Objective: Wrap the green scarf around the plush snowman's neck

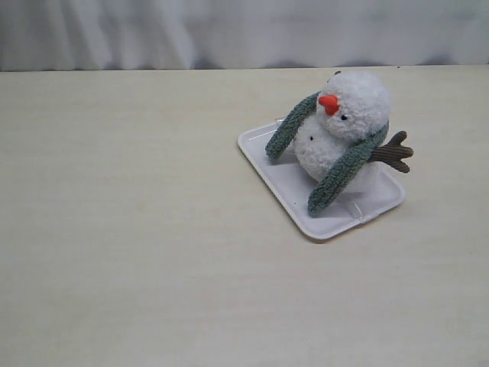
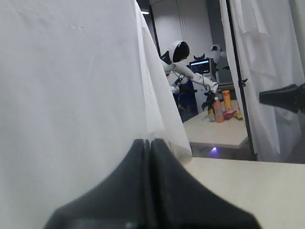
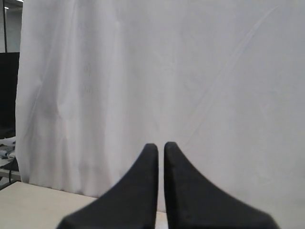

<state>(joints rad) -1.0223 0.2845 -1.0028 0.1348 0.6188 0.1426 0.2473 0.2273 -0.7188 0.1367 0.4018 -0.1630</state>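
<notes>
Scarf is on the snowman, both grippers closed and empty
plush snowman [image 1: 321, 149] sits on white tray [image 1: 336, 223], right of centre on the beige table [image 1: 137, 229], orange nose pointing left in exterior view. green scarf [image 1: 344, 170] runs round the snowman's neck [image 1: 330, 124], one end hanging down each side of the body, the nearer end lying on the tray. Brown twig arm [image 1: 393, 153] sticks out past the scarf. left gripper [image 2: 147, 143]: fingertips pressed together, nothing held, facing white curtain [image 2: 71, 95]. right gripper [image 3: 160, 148]: only a thin slit between fingers, nothing held, also facing curtain
</notes>
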